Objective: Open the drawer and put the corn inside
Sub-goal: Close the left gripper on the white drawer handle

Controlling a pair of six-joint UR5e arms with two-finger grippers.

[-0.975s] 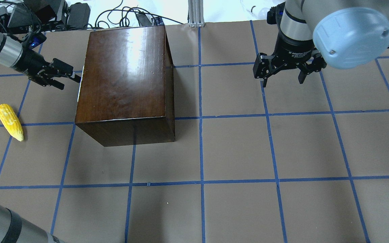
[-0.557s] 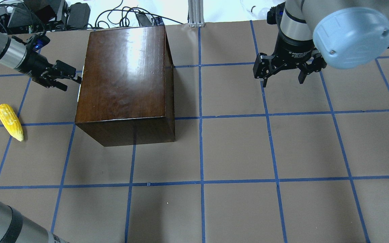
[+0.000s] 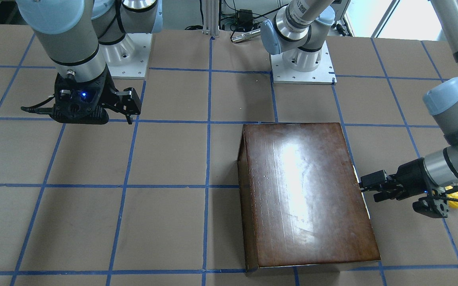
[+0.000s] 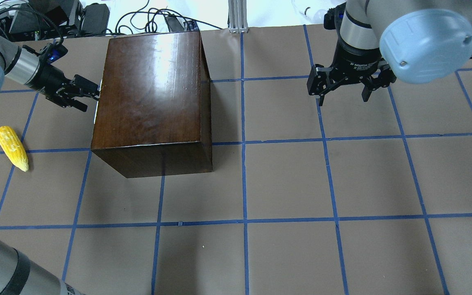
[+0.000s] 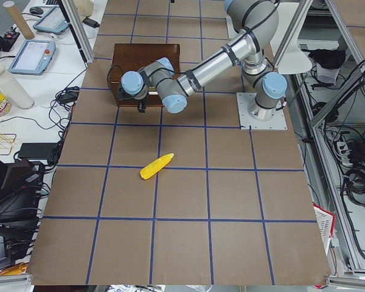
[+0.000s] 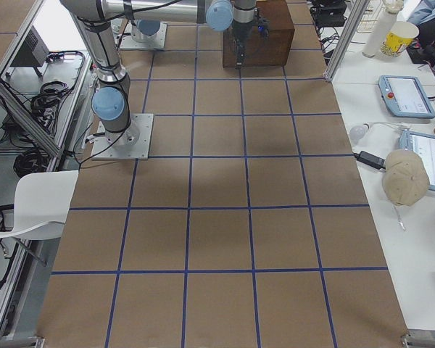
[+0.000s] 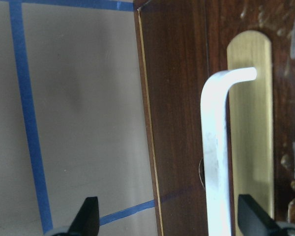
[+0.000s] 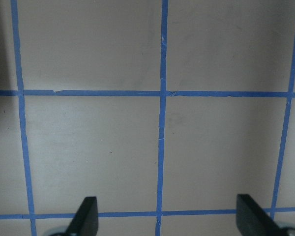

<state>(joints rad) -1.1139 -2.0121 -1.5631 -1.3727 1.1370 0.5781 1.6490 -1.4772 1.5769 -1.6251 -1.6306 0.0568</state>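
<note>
The glossy dark-brown box [image 4: 154,94] stands at the table's far left of middle. Its drawer is shut, with the dark front panel [image 7: 177,98] on the box's left face. A pale bent handle [image 7: 214,147] sits on a brass plate [image 7: 249,123] on that panel. My left gripper [image 4: 90,98] is open, right at that face, and the handle lies between its fingertips [image 7: 91,216] in the left wrist view. The yellow corn [image 4: 12,147] lies on the table left of the box, apart from the gripper. My right gripper [image 4: 342,96] is open and empty, hovering at the far right.
The table is brown paper with a blue tape grid [image 4: 244,139]. Cables and equipment [image 4: 55,16] lie past the far edge behind the box. In the front-facing view the corn [image 3: 456,198] is mostly hidden behind my left wrist.
My left gripper has moved right and slightly nearer, up to the box's left face. The corn, box and right arm have not moved.
</note>
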